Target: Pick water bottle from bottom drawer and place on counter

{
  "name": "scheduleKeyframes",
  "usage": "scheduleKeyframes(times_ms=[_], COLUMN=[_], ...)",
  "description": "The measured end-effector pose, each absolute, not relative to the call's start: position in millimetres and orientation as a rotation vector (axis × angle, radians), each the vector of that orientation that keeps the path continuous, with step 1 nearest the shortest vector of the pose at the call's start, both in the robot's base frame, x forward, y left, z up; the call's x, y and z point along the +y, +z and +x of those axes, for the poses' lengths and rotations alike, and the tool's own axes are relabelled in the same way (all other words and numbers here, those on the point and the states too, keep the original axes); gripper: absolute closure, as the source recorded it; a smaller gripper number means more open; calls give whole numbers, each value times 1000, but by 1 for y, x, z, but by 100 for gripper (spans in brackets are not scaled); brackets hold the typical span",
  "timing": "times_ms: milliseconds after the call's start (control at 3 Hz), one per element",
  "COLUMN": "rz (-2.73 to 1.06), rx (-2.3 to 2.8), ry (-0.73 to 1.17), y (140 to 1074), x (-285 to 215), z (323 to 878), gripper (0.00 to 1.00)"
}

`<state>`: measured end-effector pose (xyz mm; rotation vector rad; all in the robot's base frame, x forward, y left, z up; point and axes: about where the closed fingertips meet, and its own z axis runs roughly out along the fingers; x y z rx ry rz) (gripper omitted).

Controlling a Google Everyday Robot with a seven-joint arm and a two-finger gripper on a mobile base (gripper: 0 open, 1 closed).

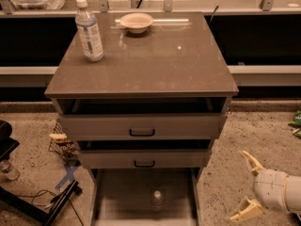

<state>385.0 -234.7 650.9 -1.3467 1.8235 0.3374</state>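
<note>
Nothing is done yet; the water bottle [157,199] stands in the middle of the open bottom drawer [117,197]; the pincer [240,185] hangs low on the right, well apart from it, fingers [251,163] spread wide and holding nothing; grabbing, lifting and setting down are all left. A wire basket [61,142] sits on the floor at the left; on the bench [160,69] stand a labelled bottle [89,29] and a bowl [136,21], with bare room beside them; the two upper drawers [141,125] stick out above, so the reach looks tight.
</note>
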Motion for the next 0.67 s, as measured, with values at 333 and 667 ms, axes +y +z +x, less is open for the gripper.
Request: scheduleKeyframes(times_ms=[333,667], rz=[-1347,-1322], rx=[1824,1818], ry=[337,393], y=[651,614], x=[-235,-226], z=[385,391], gripper=[0,0])
